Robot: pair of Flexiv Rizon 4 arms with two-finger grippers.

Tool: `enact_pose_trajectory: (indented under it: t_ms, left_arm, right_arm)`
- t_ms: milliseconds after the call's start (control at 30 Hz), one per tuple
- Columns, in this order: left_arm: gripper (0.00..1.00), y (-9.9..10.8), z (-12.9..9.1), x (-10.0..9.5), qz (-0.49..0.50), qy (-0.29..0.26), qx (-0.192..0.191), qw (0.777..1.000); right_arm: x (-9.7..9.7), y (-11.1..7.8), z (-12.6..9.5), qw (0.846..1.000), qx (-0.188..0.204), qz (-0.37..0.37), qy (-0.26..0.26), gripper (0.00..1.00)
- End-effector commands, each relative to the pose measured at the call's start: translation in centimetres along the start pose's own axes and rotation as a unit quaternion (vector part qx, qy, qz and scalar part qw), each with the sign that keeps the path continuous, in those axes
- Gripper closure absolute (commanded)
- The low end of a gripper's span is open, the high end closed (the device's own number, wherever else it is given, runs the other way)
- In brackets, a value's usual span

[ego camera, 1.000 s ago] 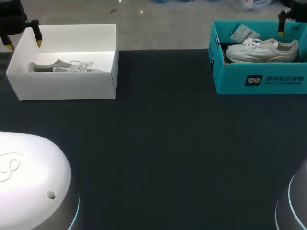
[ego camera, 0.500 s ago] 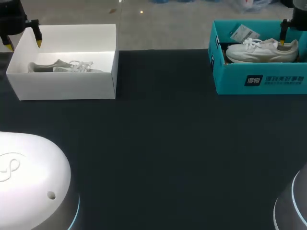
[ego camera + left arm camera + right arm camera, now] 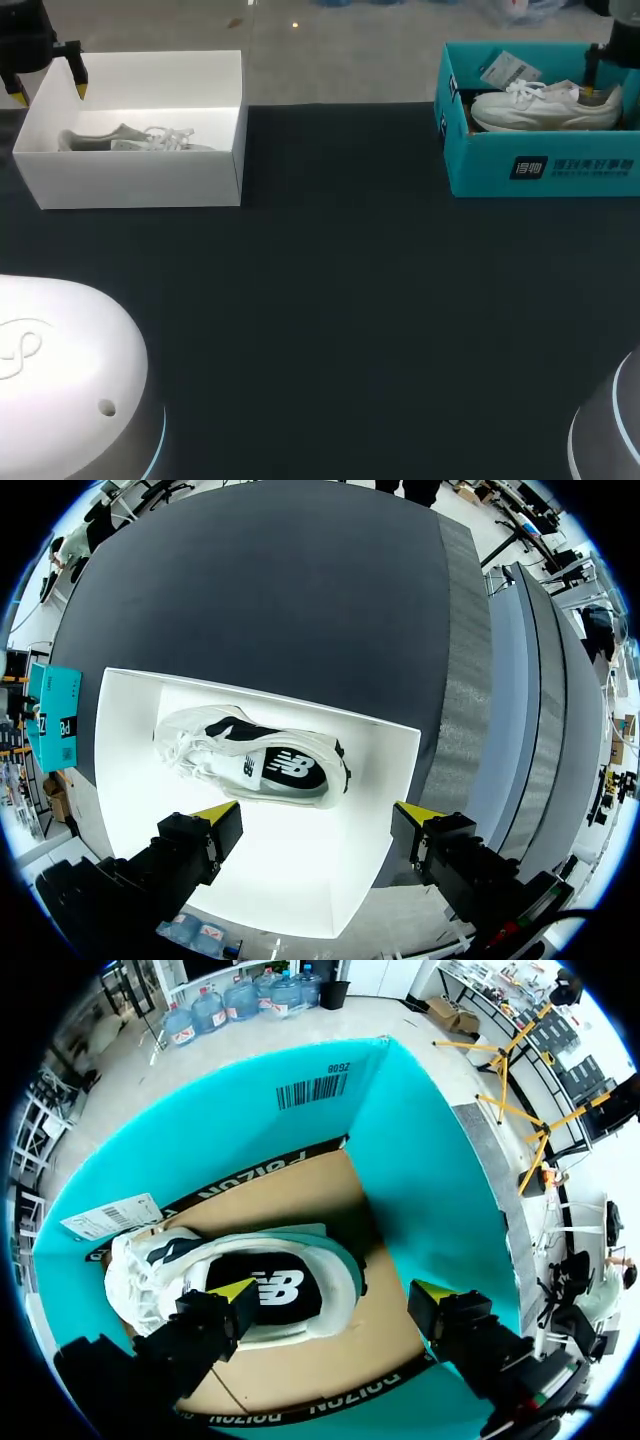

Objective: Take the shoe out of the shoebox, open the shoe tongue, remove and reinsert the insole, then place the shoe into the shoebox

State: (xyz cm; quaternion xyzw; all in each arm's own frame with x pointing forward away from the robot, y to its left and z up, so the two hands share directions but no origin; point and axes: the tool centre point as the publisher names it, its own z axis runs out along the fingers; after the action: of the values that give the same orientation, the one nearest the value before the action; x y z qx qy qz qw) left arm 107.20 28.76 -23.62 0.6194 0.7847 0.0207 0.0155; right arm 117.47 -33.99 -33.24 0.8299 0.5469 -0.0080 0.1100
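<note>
Two boxes stand on the dark table. A white sneaker (image 3: 545, 105) sits upright in the teal shoebox (image 3: 545, 165) at the far right. My right gripper (image 3: 620, 85) hangs open low over its heel end. In the right wrist view the sneaker (image 3: 320, 1260) shows its dark insole, and the right gripper (image 3: 333, 1290) straddles the heel, touching nothing. Another white sneaker (image 3: 135, 140) lies in the white box (image 3: 130, 180) at the far left. My left gripper (image 3: 50, 92) is open above that box's back left corner. The left wrist view shows that sneaker (image 3: 255, 765) ahead of the left gripper (image 3: 318, 812).
A paper tag (image 3: 508, 70) sticks up in the teal box beside the sneaker's toe. The dark tabletop (image 3: 340, 280) stretches between and in front of the boxes. My arms' rounded white bases (image 3: 60, 370) fill the near corners.
My right gripper has sunk lower into the teal box, toward the sneaker's heel. The left arm and both sneakers have stayed put.
</note>
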Motion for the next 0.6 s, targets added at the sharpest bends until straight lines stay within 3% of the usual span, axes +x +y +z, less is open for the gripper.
enact_pose_trajectory:
  t_ms: [33,367,600]
  left_arm:
    - [0.0,0.0,-0.1,0.1,0.001,0.0,0.001,1.0]
    - [0.0,0.0,-0.1,0.1,0.001,0.0,0.001,1.0]
    - [0.0,0.0,-0.1,0.1,0.001,0.0,0.001,1.0]
  right_arm:
    - [0.3,1.3,1.1,0.999,0.022,0.036,-0.025,0.0]
    - [-0.4,0.2,1.1,0.995,0.02,0.094,-0.02,0.0]
    - [-0.9,-0.5,2.0,0.995,0.018,0.093,-0.017,0.0]
